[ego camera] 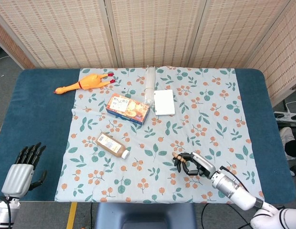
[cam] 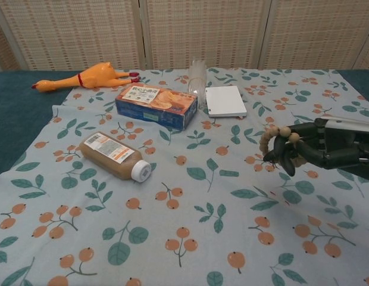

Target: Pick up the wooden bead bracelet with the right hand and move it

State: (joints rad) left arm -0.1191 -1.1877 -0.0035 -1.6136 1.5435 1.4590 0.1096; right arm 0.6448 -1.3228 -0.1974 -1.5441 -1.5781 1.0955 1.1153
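The dark blue table (ego camera: pixel 38 100) carries a pale floral cloth printed with orange berries and green leaves (ego camera: pixel 210 109), and on that cloth, toward the far side, lie a blue snack box with an orange picture (ego camera: pixel 127 108), a yellow-orange rubber chicken (ego camera: pixel 83 83), a brown bottle with a white cap on its side (ego camera: pixel 111 145), a flat white box (ego camera: pixel 164 102) and a clear plastic cup lying down (ego camera: pixel 149 85). The black right hand (cam: pixel 318 149) hovers over the near right part of the cloth with its fingers curled around the wooden bead bracelet (cam: pixel 281 143), which hangs off them clear of the surface. The grey-backed left hand (ego camera: pixel 24 169) hovers over the near left of the table, fingers apart, holding nothing. To carry well, I'd say the right hand should keep its curl firm and its wrist level so the loop cannot slide off the fingertips. There looks to be open cloth all around it, the bottle and boxes well apart to the left and far side; only the near edge is close.
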